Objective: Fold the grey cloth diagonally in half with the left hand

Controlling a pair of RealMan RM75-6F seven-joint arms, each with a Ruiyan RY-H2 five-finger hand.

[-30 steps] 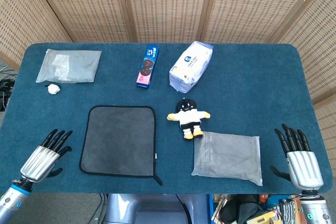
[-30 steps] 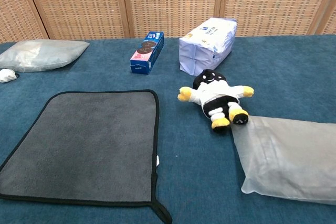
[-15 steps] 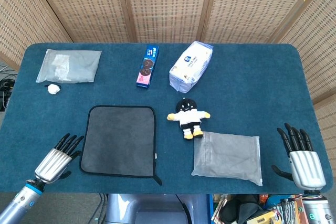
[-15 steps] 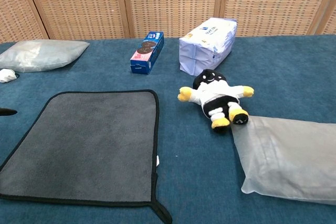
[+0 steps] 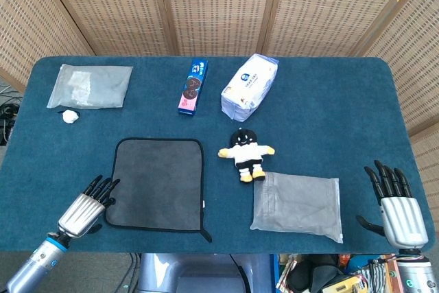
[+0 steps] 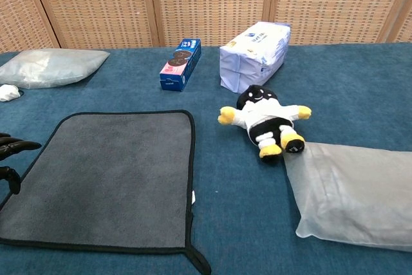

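**Grey cloth flat, left hand right at its edge**

The grey cloth (image 5: 156, 184) lies unfolded on the blue table (image 5: 329, 121), near the front edge. The left hand (image 5: 87, 206) sits just beside its left side, fingers spread, holding nothing. The right hand (image 5: 394, 206) is way off at the far right, also spread and empty. A plush doll (image 5: 245, 153) lies right of the cloth.

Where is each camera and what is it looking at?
Head view: high up, looking down on the whole table; shows the left hand by the cloth's near left corner, and the right hand at the near right edge.
Chest view: low, at the near edge, looking across the table toward the wicker screen; only the left hand's fingertips show, at the left border.
Both show the cloth, doll, cookie box and tissue pack.
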